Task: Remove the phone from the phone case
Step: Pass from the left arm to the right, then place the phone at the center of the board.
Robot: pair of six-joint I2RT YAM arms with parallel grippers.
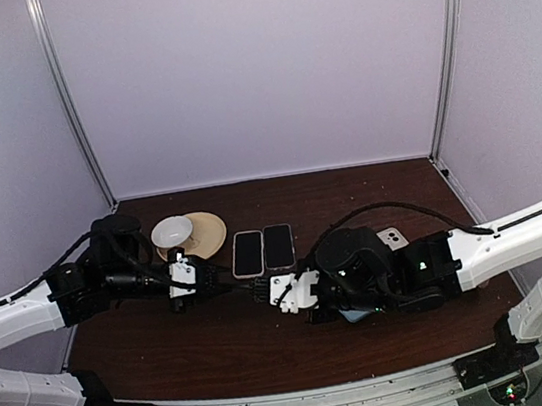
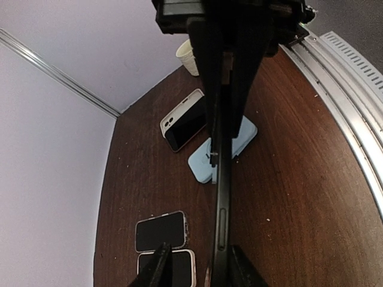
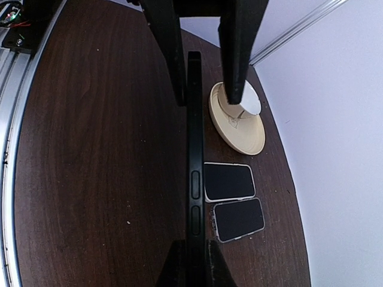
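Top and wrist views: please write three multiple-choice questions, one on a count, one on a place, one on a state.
1. How many phones lie side by side on the table next to the tan plate?
A. one
B. two
C. four
2. Where does the white cup stand?
A. on the plate
B. on the bare table
C. on a phone
3. What is the right gripper doing?
A. shut on the black phone
B. open above the plate
C. open on the table
Answers: 1 B, two dark screens lie together; 2 A, the plate shows under it; 3 A, its fingers pinch the edge-on phone.
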